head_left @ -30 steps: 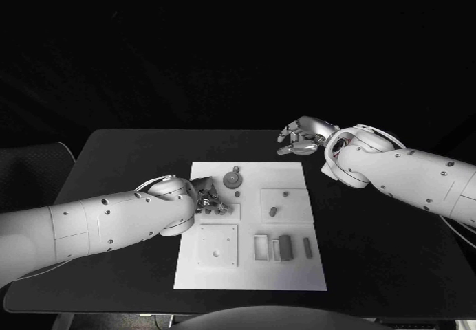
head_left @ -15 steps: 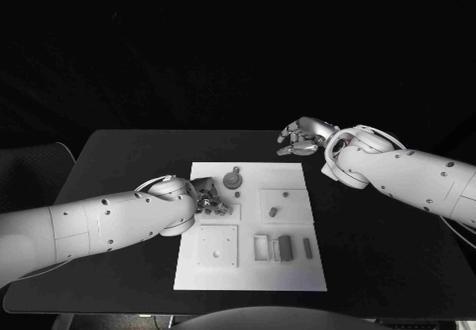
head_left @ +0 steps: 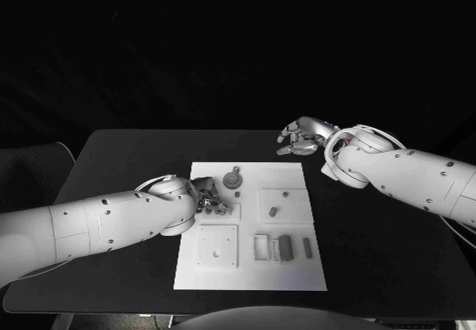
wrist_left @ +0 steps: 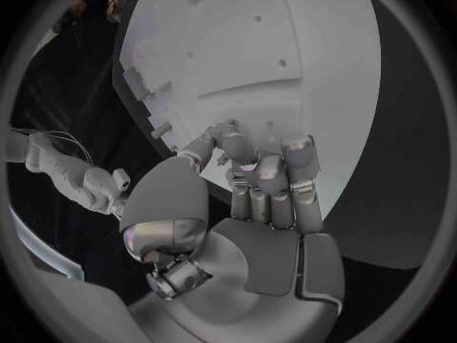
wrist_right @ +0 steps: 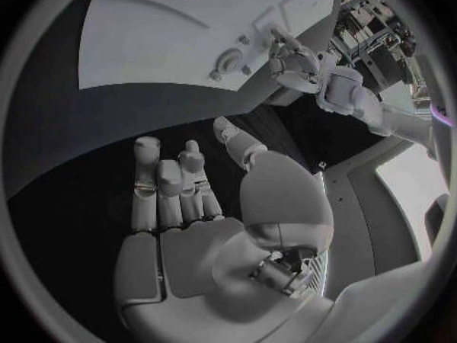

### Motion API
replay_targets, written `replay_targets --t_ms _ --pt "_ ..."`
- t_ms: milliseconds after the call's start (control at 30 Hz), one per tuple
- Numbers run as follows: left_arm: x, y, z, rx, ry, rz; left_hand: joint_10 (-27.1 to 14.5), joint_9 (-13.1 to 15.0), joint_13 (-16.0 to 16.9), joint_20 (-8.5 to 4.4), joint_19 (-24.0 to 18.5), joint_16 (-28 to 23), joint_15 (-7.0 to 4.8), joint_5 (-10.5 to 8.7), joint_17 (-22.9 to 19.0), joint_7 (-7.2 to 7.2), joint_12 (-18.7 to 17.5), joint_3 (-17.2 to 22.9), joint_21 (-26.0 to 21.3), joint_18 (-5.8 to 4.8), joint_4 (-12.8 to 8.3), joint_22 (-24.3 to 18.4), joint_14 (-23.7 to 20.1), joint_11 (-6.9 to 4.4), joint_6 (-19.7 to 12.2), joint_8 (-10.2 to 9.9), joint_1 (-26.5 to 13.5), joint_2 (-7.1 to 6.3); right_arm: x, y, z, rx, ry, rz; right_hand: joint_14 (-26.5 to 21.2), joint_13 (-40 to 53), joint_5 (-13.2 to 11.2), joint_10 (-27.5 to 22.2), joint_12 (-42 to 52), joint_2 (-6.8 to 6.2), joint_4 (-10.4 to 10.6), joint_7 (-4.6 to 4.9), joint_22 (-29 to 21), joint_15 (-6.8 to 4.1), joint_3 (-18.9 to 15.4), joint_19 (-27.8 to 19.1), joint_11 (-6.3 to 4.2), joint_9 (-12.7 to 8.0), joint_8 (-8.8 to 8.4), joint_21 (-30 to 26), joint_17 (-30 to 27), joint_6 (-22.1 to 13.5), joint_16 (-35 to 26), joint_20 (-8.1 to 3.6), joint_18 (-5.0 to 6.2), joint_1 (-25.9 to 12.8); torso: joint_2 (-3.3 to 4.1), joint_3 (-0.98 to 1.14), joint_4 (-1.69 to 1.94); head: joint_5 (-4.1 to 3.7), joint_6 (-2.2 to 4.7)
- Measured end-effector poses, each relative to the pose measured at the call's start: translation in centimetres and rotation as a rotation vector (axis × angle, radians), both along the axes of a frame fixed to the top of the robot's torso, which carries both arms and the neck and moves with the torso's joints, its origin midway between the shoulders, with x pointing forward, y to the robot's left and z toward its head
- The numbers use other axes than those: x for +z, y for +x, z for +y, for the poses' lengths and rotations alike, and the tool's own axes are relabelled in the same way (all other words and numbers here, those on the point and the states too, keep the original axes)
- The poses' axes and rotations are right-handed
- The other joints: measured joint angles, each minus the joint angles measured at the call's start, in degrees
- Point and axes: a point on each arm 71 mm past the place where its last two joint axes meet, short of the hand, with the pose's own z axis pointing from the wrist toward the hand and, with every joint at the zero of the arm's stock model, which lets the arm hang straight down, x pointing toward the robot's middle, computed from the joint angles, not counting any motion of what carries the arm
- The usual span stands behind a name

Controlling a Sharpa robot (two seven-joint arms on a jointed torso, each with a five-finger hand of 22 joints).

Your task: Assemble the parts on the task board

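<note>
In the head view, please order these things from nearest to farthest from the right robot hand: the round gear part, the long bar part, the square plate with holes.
1. Round gear part, at the board's far edge, closest to the right robot hand.
2. Long bar part, near the board's right side.
3. Square plate with holes, at the board's near left.

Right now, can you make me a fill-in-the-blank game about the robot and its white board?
1. The task board lies on a ____ table.
2. The ____ hand rests over the board's edge.
3. The right hand hovers beyond the board, holding ____.

Missing words: black; left; nothing
</note>
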Motion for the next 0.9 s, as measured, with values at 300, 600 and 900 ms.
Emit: replay_targets --t_ms 300,600,900 --pt "0.03 0.02 -0.02 -0.008 0.005 -0.011 0.01 0.00 -0.05 0.00 0.00 0.00 0.11 -0.01 0.00 0.00 0.00 0.01 0.00 0.00 -0.01 -0.01 0.07 0.00 0.00 0.00 0.00 0.00 0.00 0.00 0.01 0.000 0.000 0.000 0.00 -0.05 0.00 -0.06 0.00 0.00 0.14 0.00 0.00 0.00 0.14 0.00 0.06 0.00 0.00 0.00 -0.01 0.00 0.00 0.00 0.00 0.00 0.00 0.00 0.01 0.05 -0.01" --pt "0.12 0.10 0.05 -0.019 0.019 -0.032 0.02 0.00 -0.10 0.20 0.20 0.00 0.19 -0.22 0.00 -0.01 0.00 -0.16 0.00 -0.03 -0.21 -0.01 0.19 0.00 0.00 0.00 0.00 0.00 0.00 0.00 0.01 0.000 0.000 0.000 -0.01 -0.05 0.00 -0.14 0.23 0.00 0.13 0.00 0.00 0.01 0.14 -0.01 0.15 0.01 0.00 0.00 -0.01 0.00 0.00 0.02 0.00 0.00 -0.01 0.00 -0.01 0.09 0.00" --pt "0.14 0.11 0.14 -0.023 0.025 -0.038 0.03 0.01 -0.10 0.20 0.20 0.00 0.23 -0.22 0.01 -0.01 0.00 -0.16 0.01 -0.07 -0.22 -0.02 0.28 0.00 0.00 0.01 0.00 0.00 0.00 0.00 0.01 0.000 0.000 0.000 -0.09 -0.10 0.00 -0.13 0.22 0.00 0.13 0.00 0.00 0.09 0.14 -0.01 0.14 0.01 0.00 0.00 -0.02 -0.01 0.00 0.03 0.01 0.00 -0.01 -0.01 -0.01 0.13 0.04"
